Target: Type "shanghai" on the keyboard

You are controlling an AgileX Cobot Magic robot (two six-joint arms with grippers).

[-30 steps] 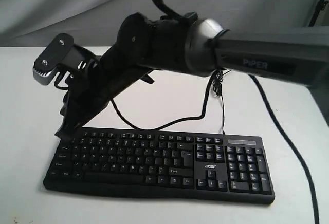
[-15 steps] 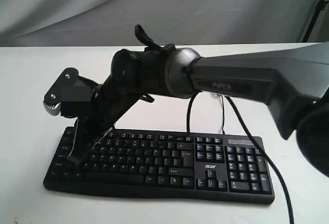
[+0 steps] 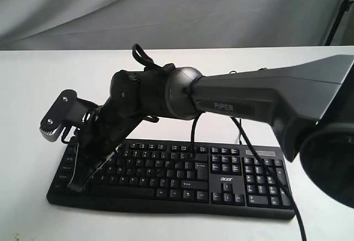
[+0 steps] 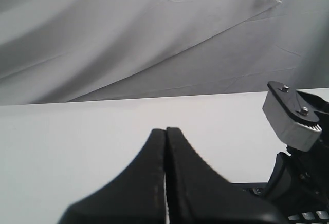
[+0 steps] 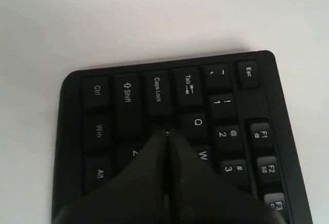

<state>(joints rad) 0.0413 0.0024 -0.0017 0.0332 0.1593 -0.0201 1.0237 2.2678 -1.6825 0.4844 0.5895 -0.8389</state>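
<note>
Jaws pressed together, the tapered black right gripper tips onto the wide black plastic keyboard beside Caps Lock; left gripper jaws likewise closed.

Robot test bench in a lab or studio setting
A plain white worktop backed by a draped grey cloth backdrop, a grey arm marked "PiPER" reaching over a keyboard, and a dark stand pole at the edge
</note>
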